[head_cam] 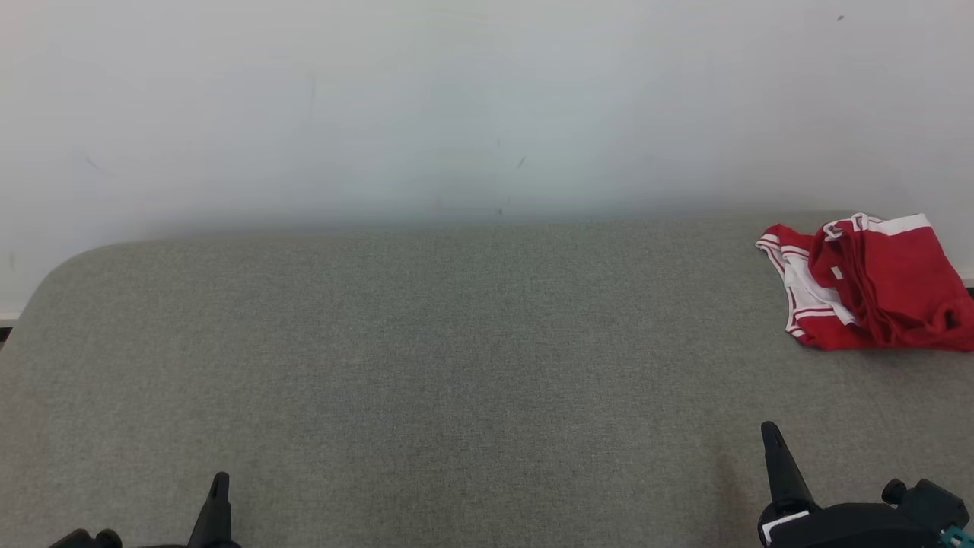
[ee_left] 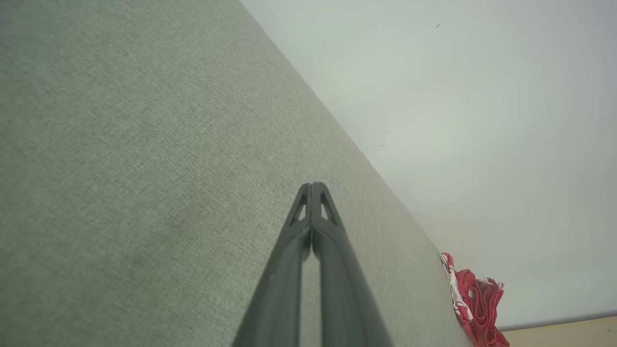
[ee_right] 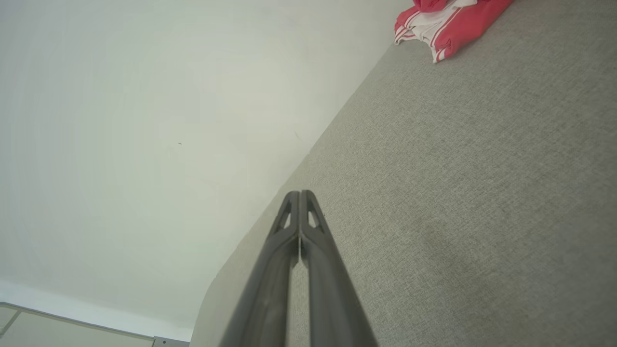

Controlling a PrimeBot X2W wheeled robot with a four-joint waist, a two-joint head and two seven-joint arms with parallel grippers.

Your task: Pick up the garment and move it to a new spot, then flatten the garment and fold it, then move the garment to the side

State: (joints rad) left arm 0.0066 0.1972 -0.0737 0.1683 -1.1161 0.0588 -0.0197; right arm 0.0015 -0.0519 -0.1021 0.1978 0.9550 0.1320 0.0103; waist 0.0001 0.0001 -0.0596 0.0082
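Garment [head_cam: 875, 285] logged at the far right of the head view; entries below run by size.

Wall [head_cam: 487, 99]: pale and plain with a few small dark marks, standing behind the whole work area.

Surface [head_cam: 426, 365]: grey woven fabric. It has a rounded corner at the far left, and its back edge meets the Wall.

Garment: red with white trim and stripes, folded into a layered bundle. It lies on the Surface at the back right, close to the Wall, and is cut off by the right edge of the head view. A small white tag [head_cam: 837, 272] shows among the folds.

Right gripper [ee_right: 300, 193]: its two dark fingers are pressed together tip to tip and hold nothing. It sits low right in the head view over grey fabric, well apart from the Garment ahead of it.

Left gripper [ee_left: 312, 185]: fingers likewise together and empty. It sits low left in the head view, the farther of the two from the Garment.
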